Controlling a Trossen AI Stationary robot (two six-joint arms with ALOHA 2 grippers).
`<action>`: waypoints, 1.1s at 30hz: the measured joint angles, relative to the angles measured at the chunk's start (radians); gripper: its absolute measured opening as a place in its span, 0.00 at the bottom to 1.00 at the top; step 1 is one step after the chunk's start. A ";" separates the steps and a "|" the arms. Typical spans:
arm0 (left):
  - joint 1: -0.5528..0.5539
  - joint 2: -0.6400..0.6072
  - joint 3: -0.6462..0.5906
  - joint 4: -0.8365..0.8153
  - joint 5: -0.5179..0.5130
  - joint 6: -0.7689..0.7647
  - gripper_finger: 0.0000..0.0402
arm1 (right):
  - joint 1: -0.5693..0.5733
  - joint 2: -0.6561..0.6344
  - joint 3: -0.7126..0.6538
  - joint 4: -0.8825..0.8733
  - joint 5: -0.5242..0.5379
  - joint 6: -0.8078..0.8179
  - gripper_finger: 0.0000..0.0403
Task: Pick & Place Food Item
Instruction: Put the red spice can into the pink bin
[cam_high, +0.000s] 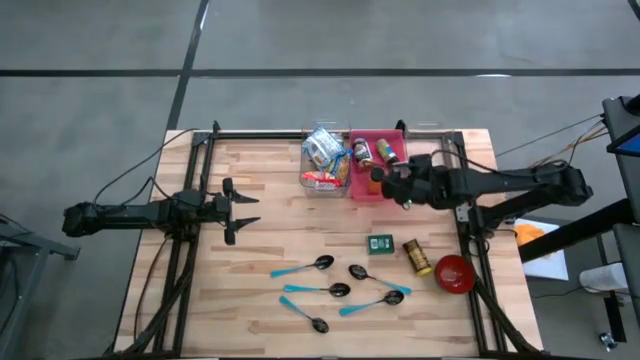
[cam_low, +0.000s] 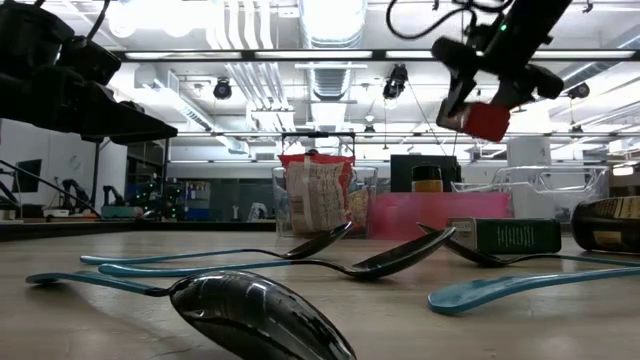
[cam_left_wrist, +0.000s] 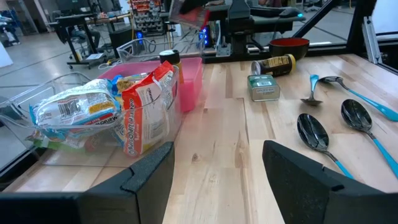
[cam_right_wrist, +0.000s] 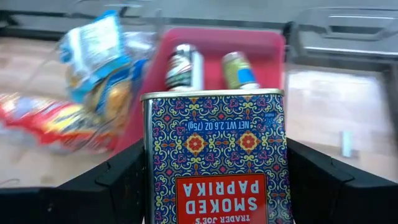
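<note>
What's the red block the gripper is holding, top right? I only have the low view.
Observer: A smoked paprika tin; the label reads clearly in the right wrist view. The right gripper is clamped on its sides.
Operator: Where is it over the table?
Observer: From above, it hangs over the pink bin, at the end nearest the table's middle.
Operator: Is the bin empty?
Observer: No, two jars lie in it, at the far end.
Operator: And the left arm?
Observer: The left gripper waits at the table's left side, open and empty.
</note>
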 joint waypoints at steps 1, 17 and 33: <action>0.000 0.000 0.000 0.000 0.000 0.000 0.61 | -0.021 0.007 0.000 0.000 -0.002 0.000 0.70; 0.000 0.000 0.000 0.000 0.000 -0.001 0.61 | -0.254 0.246 -0.001 0.093 -0.088 -0.036 0.70; 0.000 0.000 0.000 0.000 0.000 -0.003 0.61 | -0.299 0.354 -0.001 0.198 -0.234 -0.051 0.70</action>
